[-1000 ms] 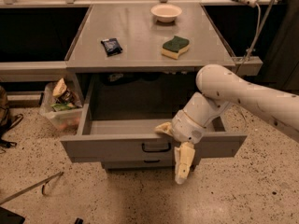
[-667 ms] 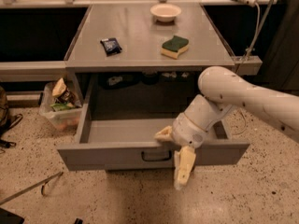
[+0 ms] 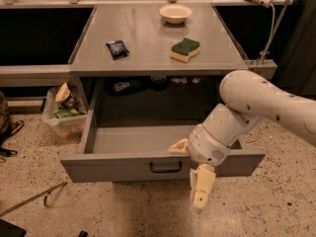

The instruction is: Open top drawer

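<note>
The top drawer [image 3: 123,167] is a wide grey metal drawer under the grey table top, pulled far out so its deep grey interior shows. Its small black bar handle [image 3: 165,167] sits at the centre of the front. My gripper [image 3: 186,174] hangs at the drawer front, just right of the handle. One cream finger [image 3: 178,146] lies over the front's top edge and the other finger [image 3: 202,185] points down in front of the panel. The fingers are spread apart and hold nothing.
On the table top [image 3: 148,48] lie a white bowl [image 3: 175,13], a green-and-yellow sponge [image 3: 185,49] and a dark packet [image 3: 117,49]. A clear bin of snack bags [image 3: 64,113] stands on the floor at the left. A cable [image 3: 269,33] hangs at the right.
The drawer has slid further out toward the camera, and my gripper and arm have come back with it, staying at the drawer front right of the handle.
</note>
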{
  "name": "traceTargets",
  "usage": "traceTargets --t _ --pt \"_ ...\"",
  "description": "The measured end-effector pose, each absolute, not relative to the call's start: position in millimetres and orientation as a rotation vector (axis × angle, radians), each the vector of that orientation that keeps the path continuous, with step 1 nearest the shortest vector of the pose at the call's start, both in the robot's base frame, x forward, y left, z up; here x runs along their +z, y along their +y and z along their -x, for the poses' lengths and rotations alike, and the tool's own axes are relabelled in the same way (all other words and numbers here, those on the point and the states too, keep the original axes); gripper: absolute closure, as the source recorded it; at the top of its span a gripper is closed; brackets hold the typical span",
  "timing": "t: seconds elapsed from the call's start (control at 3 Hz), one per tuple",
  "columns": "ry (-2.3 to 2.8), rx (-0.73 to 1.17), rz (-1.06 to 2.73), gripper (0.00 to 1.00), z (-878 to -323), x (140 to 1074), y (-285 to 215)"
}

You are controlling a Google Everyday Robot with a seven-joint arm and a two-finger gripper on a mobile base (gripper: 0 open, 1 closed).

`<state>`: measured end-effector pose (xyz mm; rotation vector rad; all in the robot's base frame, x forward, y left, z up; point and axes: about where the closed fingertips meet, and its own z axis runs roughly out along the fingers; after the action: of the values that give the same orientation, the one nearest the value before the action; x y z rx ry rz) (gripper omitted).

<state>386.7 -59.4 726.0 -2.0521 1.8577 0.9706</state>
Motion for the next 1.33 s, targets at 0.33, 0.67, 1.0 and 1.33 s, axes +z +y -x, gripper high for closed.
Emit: traceTargets --t 0.33,0.67,1.0,1.33 --pt "1.85 0.948 2.048 0.0 -395 721 -59" --pt "1.857 0.894 2.073 0.0 -423 708 -59" --pt "1.849 0.91 2.11 0.0 -442 688 -54" --pt "1.843 1.043 2.142 0.0 -430 670 -46"
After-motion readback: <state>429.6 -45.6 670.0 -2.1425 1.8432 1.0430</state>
